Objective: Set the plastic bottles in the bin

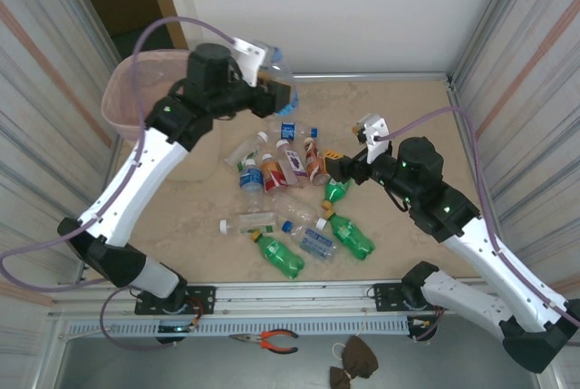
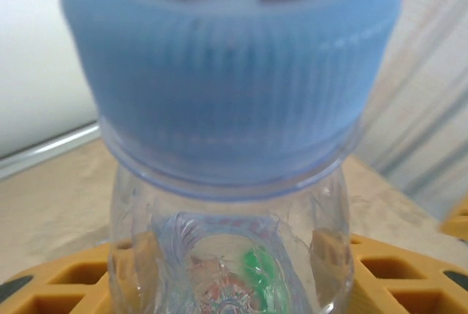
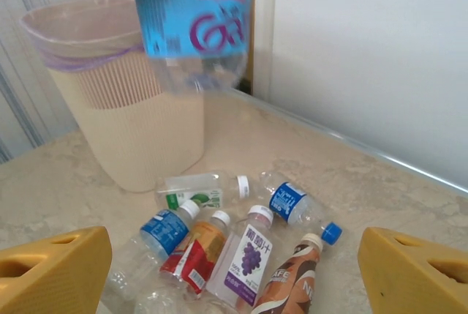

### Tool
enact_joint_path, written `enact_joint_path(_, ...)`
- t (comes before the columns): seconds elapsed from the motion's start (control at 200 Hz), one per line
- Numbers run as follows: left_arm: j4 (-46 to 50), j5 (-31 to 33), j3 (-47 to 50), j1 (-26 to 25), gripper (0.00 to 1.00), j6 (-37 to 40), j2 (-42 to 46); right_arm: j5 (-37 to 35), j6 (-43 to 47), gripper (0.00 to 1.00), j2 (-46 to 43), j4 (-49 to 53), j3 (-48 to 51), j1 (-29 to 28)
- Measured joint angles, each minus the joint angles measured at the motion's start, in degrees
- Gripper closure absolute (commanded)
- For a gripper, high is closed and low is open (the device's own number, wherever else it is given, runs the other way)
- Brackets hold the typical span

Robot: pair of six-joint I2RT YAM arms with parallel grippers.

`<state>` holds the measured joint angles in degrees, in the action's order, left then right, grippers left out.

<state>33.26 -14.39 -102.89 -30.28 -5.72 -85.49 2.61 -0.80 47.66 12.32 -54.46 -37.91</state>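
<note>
**STATUS: LEFT CLAW LOADED, RIGHT CLAW SPREAD**

1. Near rail. A pair of orange-handled pliers (image 1: 272, 341) lies on the metal ledge in front of the arm bases, off the bench (image 1: 199, 217).

2. Bench centre. The loose plastic bottles (image 1: 290, 194) lie on their sides in a cluster. Two green bottles (image 1: 279, 256) sit at the near edge of the cluster. Behind them lie clear bottles with blue, red and purple labels. A brown coffee bottle (image 3: 289, 285) lies at the right side of the cluster.

3. Right claw (image 1: 335, 169). It hangs at the right edge of the cluster, well above the bottles. The right wrist view shows its yellow fingers (image 3: 51, 270) spread wide, with nothing between them.

4. Left claw (image 1: 285, 97). It is at the far side of the bench, pinching the held bottle (image 1: 272, 67), which is clear with a blue label. In the left wrist view the blue cap (image 2: 230, 58) faces the camera and the body sits between the yellow fingers (image 2: 409, 277).

5. Held bottle position. It is raised clear of the bench, to the right of the bin (image 1: 127, 90) and not over its opening.

6. Bin. It stands upright in the far left corner.
</note>
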Motion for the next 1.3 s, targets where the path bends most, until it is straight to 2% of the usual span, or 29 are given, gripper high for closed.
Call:
enact_joint_path(0.205, 10.3, 3.3, -8.1, 13.2, 0.43, 8.2, 0.0, -1.1, 0.3, 0.13, 0.0, 1.3, 0.0, 0.0)
enact_joint_path(0.391, 15.8, 5.4, -11.1, 25.1, 0.43, 13.6, -0.7, -1.1, 0.4, 0.13, 1.4, 1.5, -0.2, 0.0)
enact_joint_path(0.571, 19.3, 8.2, -11.6, 32.9, 0.43, 17.2, -5.2, -0.8, 0.4, 0.14, 3.4, 1.5, -0.3, 0.0)
enact_joint_path(0.731, 21.8, 11.5, -11.5, 35.5, 0.42, 20.0, -10.8, -0.2, 0.4, 0.14, 5.2, 1.4, -1.2, 0.0)
enact_joint_path(0.982, 24.4, 15.8, -9.1, 36.0, 0.41, 22.6, -17.6, 0.5, 0.4, 0.14, 6.0, 1.4, -1.2, 0.0)
enact_joint_path(1.297, 27.5, 16.5, -6.0, 36.7, 0.38, 22.6, -26.3, 0.5, 0.4, 0.14, 6.3, 1.2, -1.2, 0.0)
